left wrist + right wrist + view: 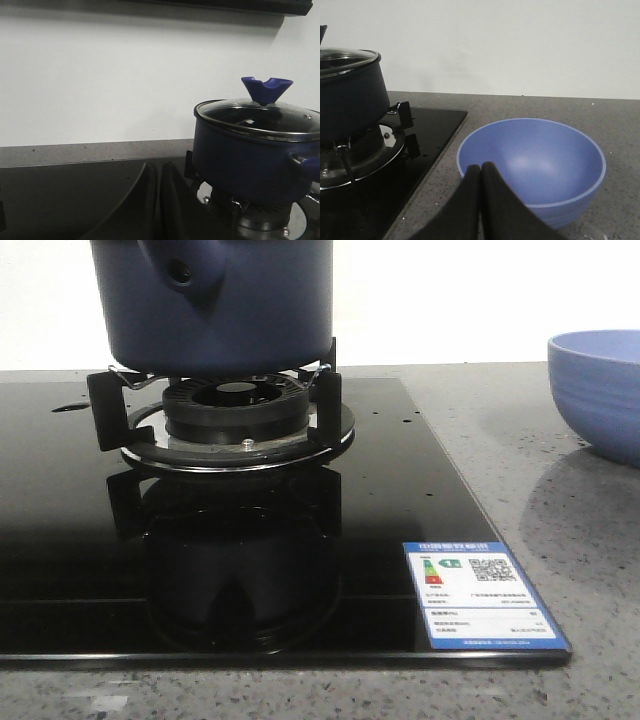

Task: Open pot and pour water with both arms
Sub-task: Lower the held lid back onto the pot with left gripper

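Cropping the pot (215,305) below its rim, front view hides both pressed-together fingers (150,210) (480,210).

front low, close; wrists flank stove; all share pot (215,305).

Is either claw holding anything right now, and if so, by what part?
Nothing is held. The left claw and right claw are both shut on nothing, away from the pot.

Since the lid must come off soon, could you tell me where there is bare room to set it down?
Bare grey counter lies between the black cooktop and the blue bowl. The glass in front of the burner is bare apart from a label. The burner itself is taken by the pot.
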